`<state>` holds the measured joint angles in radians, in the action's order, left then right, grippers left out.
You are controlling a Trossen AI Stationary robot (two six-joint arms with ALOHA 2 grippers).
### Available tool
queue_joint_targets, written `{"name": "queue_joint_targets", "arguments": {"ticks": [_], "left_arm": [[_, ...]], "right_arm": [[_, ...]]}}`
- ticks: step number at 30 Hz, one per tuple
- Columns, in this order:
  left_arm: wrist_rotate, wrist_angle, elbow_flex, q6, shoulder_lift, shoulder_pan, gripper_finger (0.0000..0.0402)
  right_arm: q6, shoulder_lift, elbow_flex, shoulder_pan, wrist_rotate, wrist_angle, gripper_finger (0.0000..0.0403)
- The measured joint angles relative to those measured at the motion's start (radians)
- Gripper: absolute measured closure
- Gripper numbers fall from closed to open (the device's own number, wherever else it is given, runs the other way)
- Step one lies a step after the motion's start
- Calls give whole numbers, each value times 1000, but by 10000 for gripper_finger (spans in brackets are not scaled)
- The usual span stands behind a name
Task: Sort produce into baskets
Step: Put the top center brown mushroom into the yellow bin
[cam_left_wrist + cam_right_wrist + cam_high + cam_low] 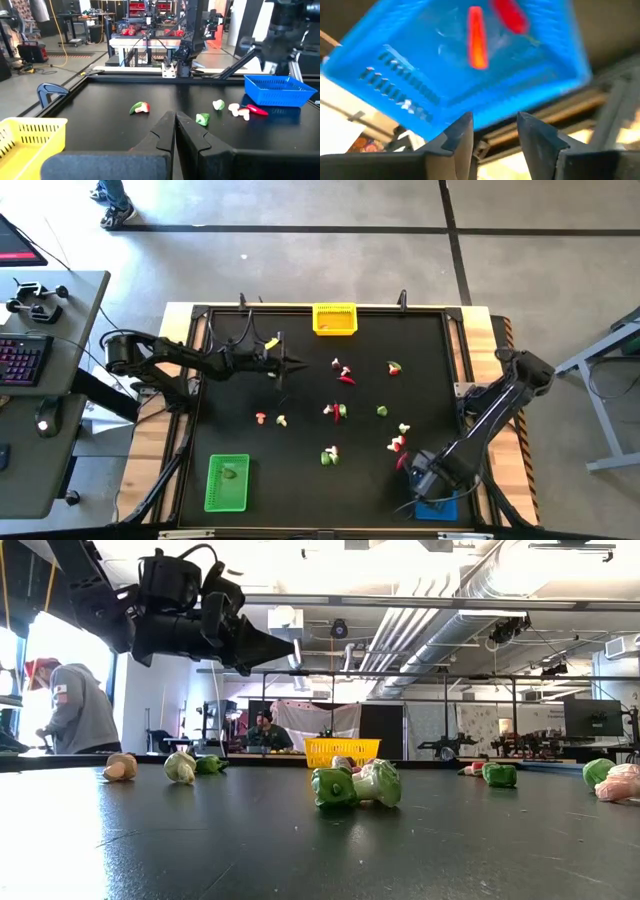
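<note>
My left gripper (296, 364) is shut and empty, held above the table's far left part; it also shows in the low view (290, 648) and in its wrist view (175, 127). My right gripper (495, 131) is open and empty over the blue basket (437, 507), which holds two red pieces (477, 37). The yellow basket (335, 318) stands at the far edge, the green basket (227, 482) at the near left with a green piece (230, 472) in it. Several red, green and whitish pieces lie loose mid-table, among them a green-white pair (356, 785) and a red pepper (403, 462).
The table has a raised black frame (190, 380) around it. Wooden side boards (500, 340) flank it. A desk with a keyboard (25, 360) stands left of the table. A person (75, 705) stands in the room beyond.
</note>
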<state>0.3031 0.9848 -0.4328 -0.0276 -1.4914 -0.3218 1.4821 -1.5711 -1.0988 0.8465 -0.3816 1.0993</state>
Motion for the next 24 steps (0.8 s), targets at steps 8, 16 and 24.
{"name": "queue_joint_targets", "arguments": {"ticks": [8, 16, 24], "left_arm": [[10, -2, 0, 34, 5, -15, 401], [49, -124, 0, 31, 6, -26, 401], [50, -172, 0, -42, 6, -28, 401]], "right_arm": [[-173, 185, 0, -96, 410, 91, 368], [-650, 251, 0, -410, 777, 63, 381], [-1136, 200, 0, -783, 721, -349, 400]]}}
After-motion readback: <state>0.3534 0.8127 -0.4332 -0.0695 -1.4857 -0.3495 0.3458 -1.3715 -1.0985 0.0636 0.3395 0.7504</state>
